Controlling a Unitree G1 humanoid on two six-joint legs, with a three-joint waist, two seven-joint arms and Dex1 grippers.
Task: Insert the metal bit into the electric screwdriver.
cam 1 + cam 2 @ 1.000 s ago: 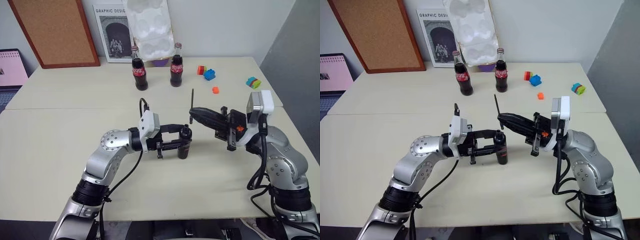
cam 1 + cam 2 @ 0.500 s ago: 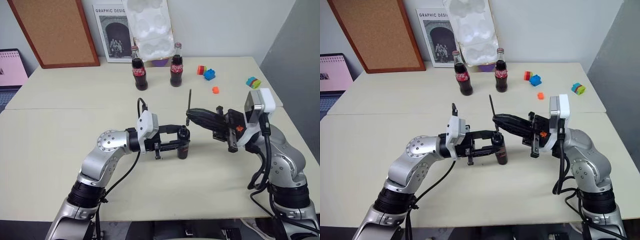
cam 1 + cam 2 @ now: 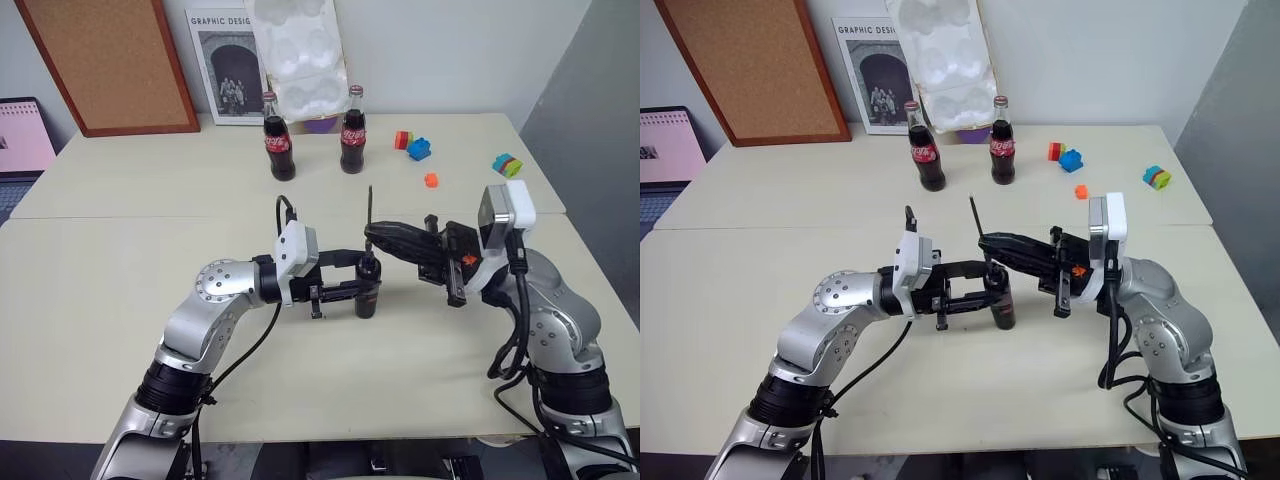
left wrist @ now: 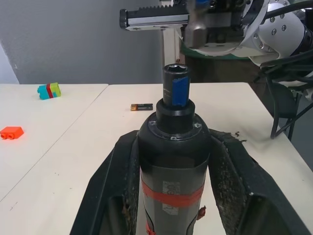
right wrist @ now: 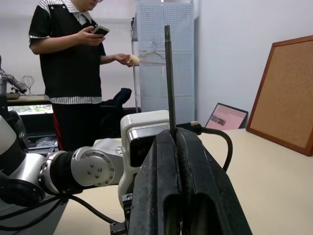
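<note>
The electric screwdriver (image 3: 367, 297), black with a red band and a dark blue tip (image 4: 176, 88), stands upright above the table, and my left gripper (image 3: 361, 284) is shut on its body from the left. My right gripper (image 3: 373, 235) reaches in from the right, shut on the metal bit (image 3: 369, 207). The thin dark rod stands upright between the pressed fingers (image 5: 168, 161). The bit's lower end hangs just above the screwdriver's tip, and I cannot tell whether they touch.
Two cola bottles (image 3: 279, 148) stand at the back of the table (image 3: 120, 250), with coloured bricks (image 3: 418, 148) to the right. A small battery (image 4: 141, 106) lies on the table. A person (image 5: 73, 73) stands beyond the table. A corkboard (image 3: 110, 60) leans on the wall.
My right gripper has edged left with the metal bit, bringing it from beside the screwdriver's tip to just over it. The left gripper and screwdriver have stayed put.
</note>
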